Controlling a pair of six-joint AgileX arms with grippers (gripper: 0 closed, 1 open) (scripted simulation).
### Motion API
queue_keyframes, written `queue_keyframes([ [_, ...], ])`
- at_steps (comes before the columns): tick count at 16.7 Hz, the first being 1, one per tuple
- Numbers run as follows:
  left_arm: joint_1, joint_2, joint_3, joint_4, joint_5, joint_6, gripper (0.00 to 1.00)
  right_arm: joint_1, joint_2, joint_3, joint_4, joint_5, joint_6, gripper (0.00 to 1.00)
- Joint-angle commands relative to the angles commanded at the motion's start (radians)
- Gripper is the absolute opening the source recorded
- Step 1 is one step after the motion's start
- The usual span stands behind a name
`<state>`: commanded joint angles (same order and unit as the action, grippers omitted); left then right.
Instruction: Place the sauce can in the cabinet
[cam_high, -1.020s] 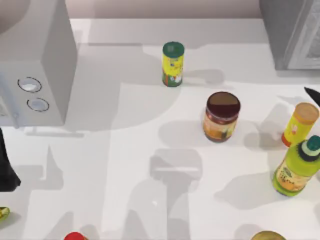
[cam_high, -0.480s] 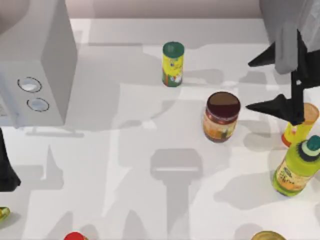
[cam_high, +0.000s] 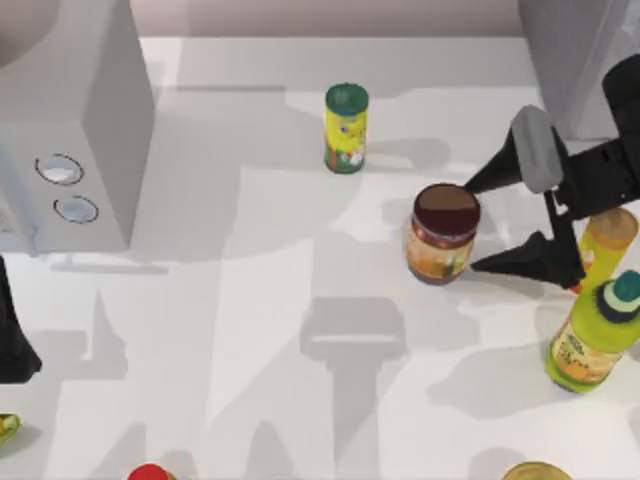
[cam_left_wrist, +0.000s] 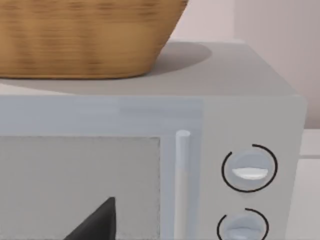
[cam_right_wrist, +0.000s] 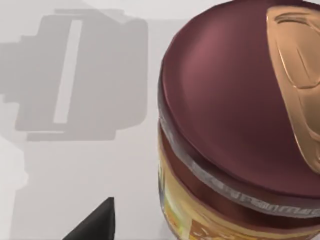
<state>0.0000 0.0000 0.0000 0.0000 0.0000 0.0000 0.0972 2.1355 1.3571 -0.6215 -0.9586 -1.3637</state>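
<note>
While the right gripper (cam_high: 470, 226) hangs spread, the can (cam_high: 442, 233) stands upright just off its fingertips, not yet between them; it should push on until both fingers flank the label, then squeeze. The cabinet (cam_high: 570, 60) rises behind the gripper.

Bright, even light from above; soft grey shadows across the white table (cam_high: 250, 330); no glare.

Sauce can up close

The squat maroon-topped, orange-labelled sauce can (cam_right_wrist: 240, 125) stood upright on the white table (cam_right_wrist: 85, 170), a dark fingertip (cam_right_wrist: 95, 222) near it.
</note>
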Motion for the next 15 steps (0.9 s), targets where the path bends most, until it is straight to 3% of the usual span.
queue_keyframes([
  [6,0.000,0.000,0.000,0.000,0.000,0.000,1.00,0.022,-0.007,0.001,0.034,0.003,0.040,1.00],
  [11,0.000,0.000,0.000,0.000,0.000,0.000,1.00,0.115,0.030,-0.015,0.194,0.026,0.185,1.00],
  [15,0.000,0.000,0.000,0.000,0.000,0.000,1.00,0.128,0.067,-0.047,0.286,0.032,0.213,1.00],
])
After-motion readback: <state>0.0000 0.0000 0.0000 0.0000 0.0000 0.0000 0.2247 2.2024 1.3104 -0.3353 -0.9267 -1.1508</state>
